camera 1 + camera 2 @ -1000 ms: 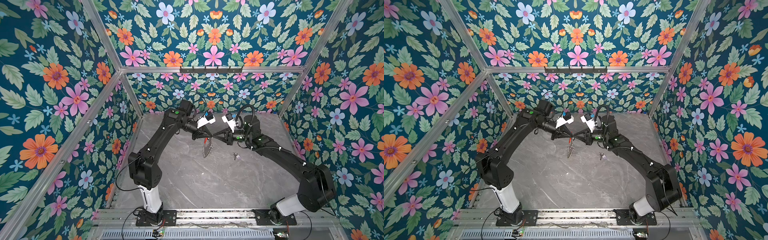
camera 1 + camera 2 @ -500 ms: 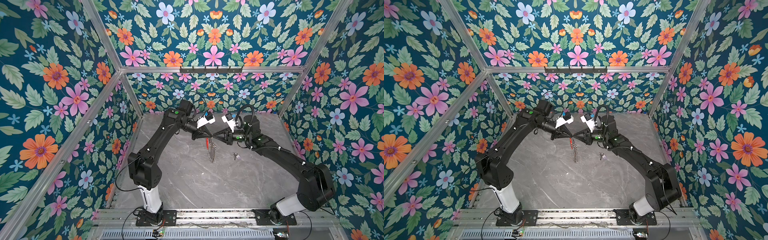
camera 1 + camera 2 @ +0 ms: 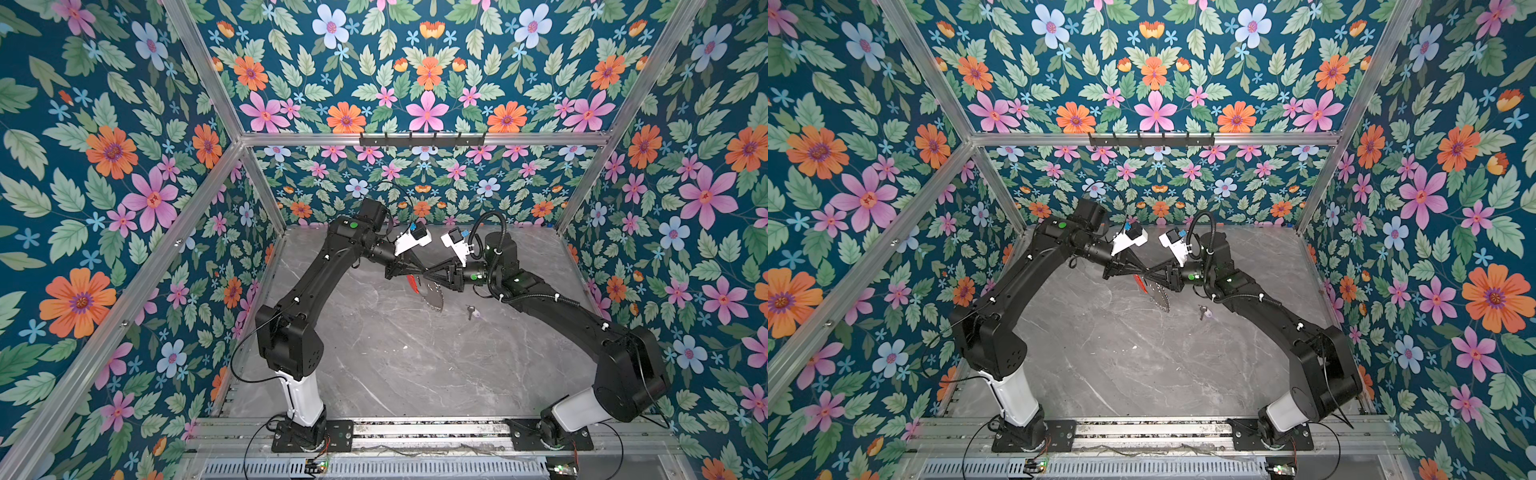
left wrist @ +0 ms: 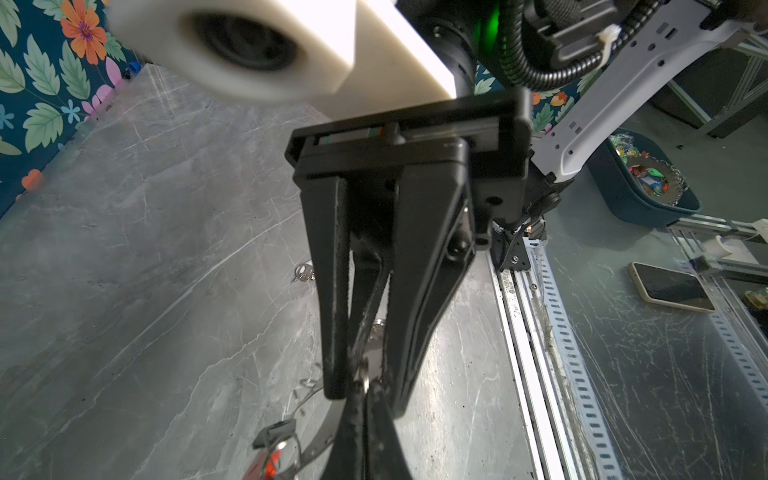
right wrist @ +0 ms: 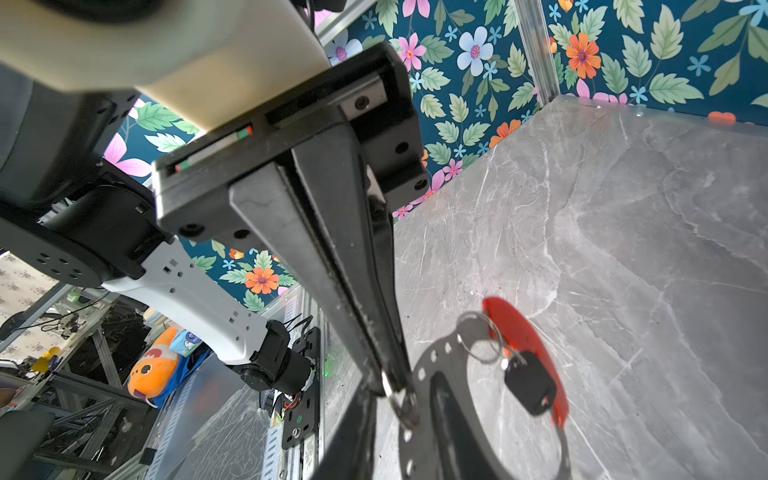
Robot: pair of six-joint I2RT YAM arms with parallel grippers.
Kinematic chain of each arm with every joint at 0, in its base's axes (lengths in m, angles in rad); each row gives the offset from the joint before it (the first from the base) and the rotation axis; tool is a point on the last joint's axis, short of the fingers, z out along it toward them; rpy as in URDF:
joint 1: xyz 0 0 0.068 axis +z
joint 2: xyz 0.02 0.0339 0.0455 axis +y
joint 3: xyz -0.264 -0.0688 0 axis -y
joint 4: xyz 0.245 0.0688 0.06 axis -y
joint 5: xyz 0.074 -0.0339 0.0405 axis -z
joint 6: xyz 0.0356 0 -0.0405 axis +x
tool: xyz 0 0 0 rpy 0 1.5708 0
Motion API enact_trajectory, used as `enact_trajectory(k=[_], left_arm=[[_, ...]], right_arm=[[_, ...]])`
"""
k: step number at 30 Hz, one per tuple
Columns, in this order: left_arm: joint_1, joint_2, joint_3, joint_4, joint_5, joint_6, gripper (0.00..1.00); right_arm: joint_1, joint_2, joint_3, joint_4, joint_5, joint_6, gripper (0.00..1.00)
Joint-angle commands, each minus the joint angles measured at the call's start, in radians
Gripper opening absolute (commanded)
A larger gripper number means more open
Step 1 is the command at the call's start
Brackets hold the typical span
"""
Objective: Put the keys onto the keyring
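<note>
Both grippers meet tip to tip in mid-air over the grey table [image 3: 395, 365]. My left gripper [image 3: 419, 272] is shut on a small silver ring [image 5: 405, 405] of the keyring [image 3: 432, 297], which hangs below with its red section [image 3: 412, 284] beside the silver rings. My right gripper [image 3: 425, 274] faces it, its fingers [image 4: 419, 270] slightly apart on either side of that ring and the left fingertips. One dark-headed key [image 5: 528, 386] hangs on a ring of the loop. Another key [image 3: 471, 311] with a pale tag lies on the table under the right arm.
Floral walls close in the table on three sides. A black hook rail [image 3: 422, 139] runs along the back wall. A metal frame rail [image 3: 395, 428] edges the front. Outside the frame stand a dark blue bin [image 4: 640, 187] and a phone [image 4: 669, 286].
The hanging keyring has swung and turned, from a narrow edge-on strip to a broader shape leaning right. The right gripper's fingers have parted a little. Both arms stay in place.
</note>
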Motion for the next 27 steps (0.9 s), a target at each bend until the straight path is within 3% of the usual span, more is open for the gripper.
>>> enact_trajectory(k=[1, 6, 9, 15, 27], left_arm=[[0.0, -0.007, 0.004, -0.002, 0.048, -0.01, 0.0], [0.0, -0.008, 0.002, -0.007, 0.041, -0.009, 0.0], [0.0, -0.011, 0.0, -0.01, 0.041, -0.009, 0.0], [0.0, -0.011, 0.002, -0.009, 0.041, -0.009, 0.0], [0.0, -0.009, 0.003, -0.01, 0.043, -0.017, 0.0]], right_arm=[[0.0, -0.008, -0.004, 0.03, 0.016, 0.001, 0.21], [-0.003, -0.022, -0.005, -0.002, 0.041, -0.029, 0.21], [-0.009, -0.03, -0.001, -0.021, 0.046, -0.04, 0.33], [-0.013, -0.032, 0.007, -0.036, 0.036, -0.043, 0.35], [-0.012, -0.016, 0.006, -0.003, 0.013, -0.017, 0.1]])
